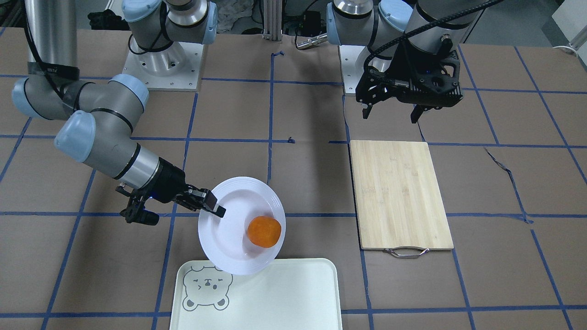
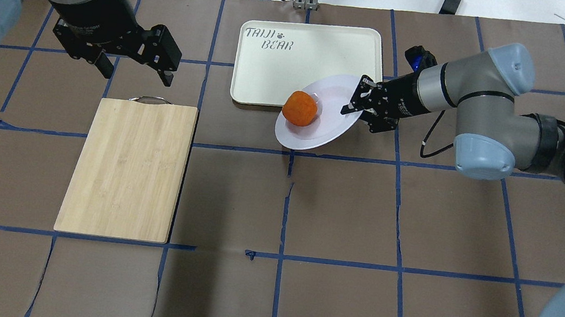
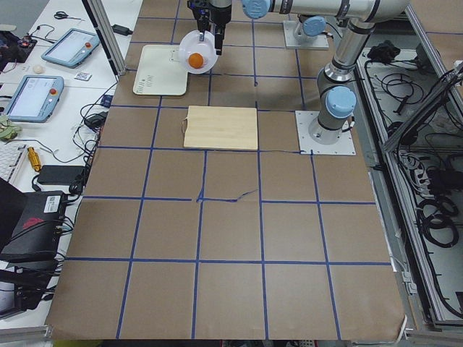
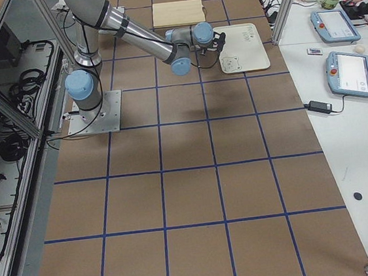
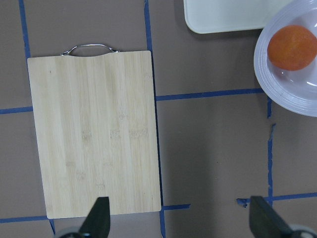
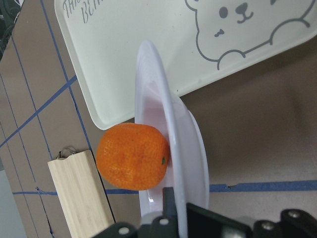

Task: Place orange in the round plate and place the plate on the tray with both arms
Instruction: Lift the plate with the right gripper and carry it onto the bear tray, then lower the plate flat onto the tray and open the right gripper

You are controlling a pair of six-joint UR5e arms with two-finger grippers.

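**One-sided grip on a glossy plate with a loose orange aboard**

Reading across the overhead view, the left gripper (image 2: 136, 74) hangs above the table with its fingers spread wide and nothing between them, just off the handle end of the bamboo cutting board (image 2: 128, 168). Next along is the tray (image 2: 272, 70), lying flat. The round plate (image 2: 335, 99) overlaps the tray's near corner, and the wrist view suggests it is lifted and tilted rather than set down. The orange (image 2: 300, 108) sits inside the plate, on the side away from the grip. Furthest right, the right gripper (image 2: 350, 107) is pinched onto the plate's rim.

The plate looks stiff, smooth and breakable – likely slippery under the pads, and held at one edge it will want to lever downward. The orange is round and free, so I'd expect any extra tilt or jolt to roll it toward the low rim and perhaps over it. The wide ridged rim is the sensible place to hold, and the bare stretch opposite the right gripper is where a second grip would steady things – then keep it level and lower it gently onto the tray
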